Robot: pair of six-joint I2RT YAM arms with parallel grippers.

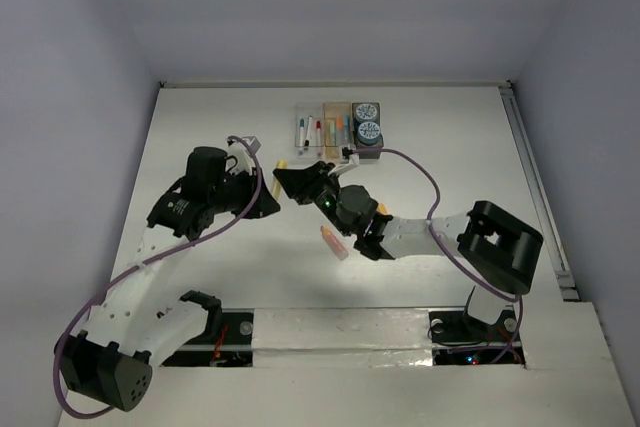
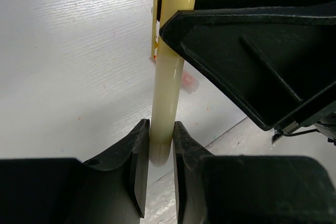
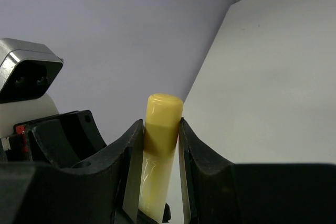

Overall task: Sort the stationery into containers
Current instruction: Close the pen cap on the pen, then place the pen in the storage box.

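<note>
1. The left gripper (image 2: 160,148) is clamped on the pale lower end of a yellow marker (image 2: 168,85). Its two fingers press on either side of the barrel.
2. The right gripper (image 3: 160,136) is clamped on the same marker further along, just below its darker yellow cap. The rounded cap tip stands out past the fingers.
3. The marker is therefore held by both grippers at once, one at each end, and is lifted off the tabletop (image 1: 450,157).
4. In the left wrist view, a black finger of the right gripper crosses over the upper part of the barrel, and the cap's clip shows beside it.
5. From above, the two grippers meet tip to tip at the middle of the tabletop, just to the near side and left of the bins (image 1: 337,104). The yellow end and part of the pale barrel of the marker show there.
6. The three bins stand in a row towards the far edge:
   - The left, clear bin holds thin pens (image 1: 308,133).
   - The middle, orange-tinted bin holds pastel markers (image 1: 340,130).
   - The right, dark bin holds two round blue-white rolls (image 1: 367,122).
7. A pink marker (image 1: 333,243) lies loose on the tabletop, just beside the right arm's wrist on its near side.
</note>
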